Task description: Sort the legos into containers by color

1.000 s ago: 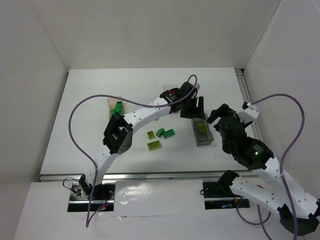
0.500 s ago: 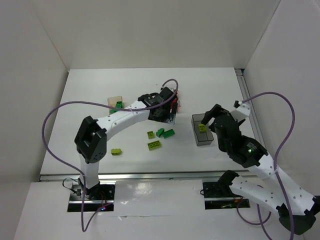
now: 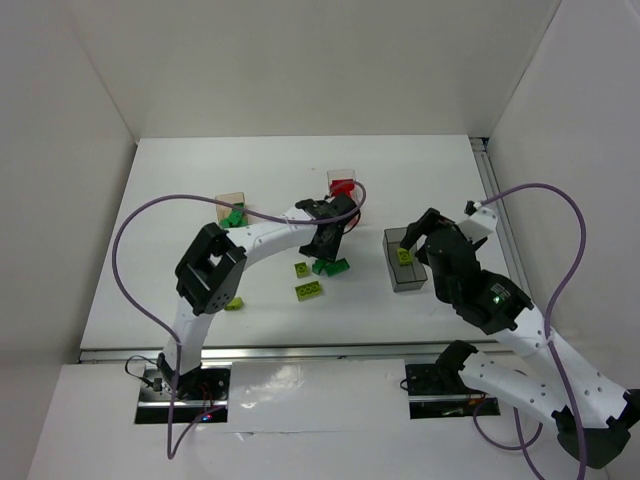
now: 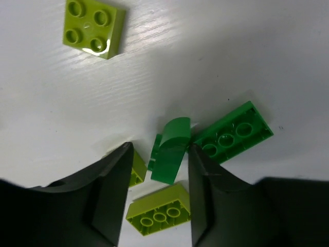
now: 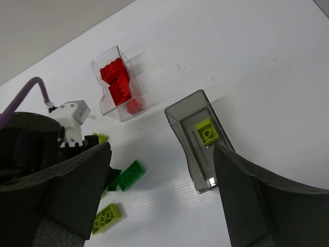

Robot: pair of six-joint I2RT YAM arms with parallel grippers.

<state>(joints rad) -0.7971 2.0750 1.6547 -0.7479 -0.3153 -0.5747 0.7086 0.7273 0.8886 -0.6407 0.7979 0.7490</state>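
My left gripper (image 3: pixel 323 248) is open and low over the loose legos. In the left wrist view its fingers (image 4: pixel 160 154) stand either side of a dark green curved piece (image 4: pixel 172 150). A dark green bar (image 4: pixel 234 135) lies right of it, a lime bar (image 4: pixel 158 211) below, a lime square (image 4: pixel 94 25) farther off. My right gripper (image 3: pixel 415 238) is open and empty above the dark grey box (image 3: pixel 408 278), which holds a lime brick (image 5: pixel 207 130). The clear box (image 3: pixel 342 183) holds red legos (image 5: pixel 118 82). The tan wood box (image 3: pixel 230 203) holds green legos.
A lone lime brick (image 3: pixel 233 303) lies near the left arm's elbow. The white walls close the table at the back and sides. A metal rail (image 3: pixel 490 190) runs along the right edge.
My left gripper has come left from the grey box, down onto the loose green and lime pile. The right arm has hardly moved.
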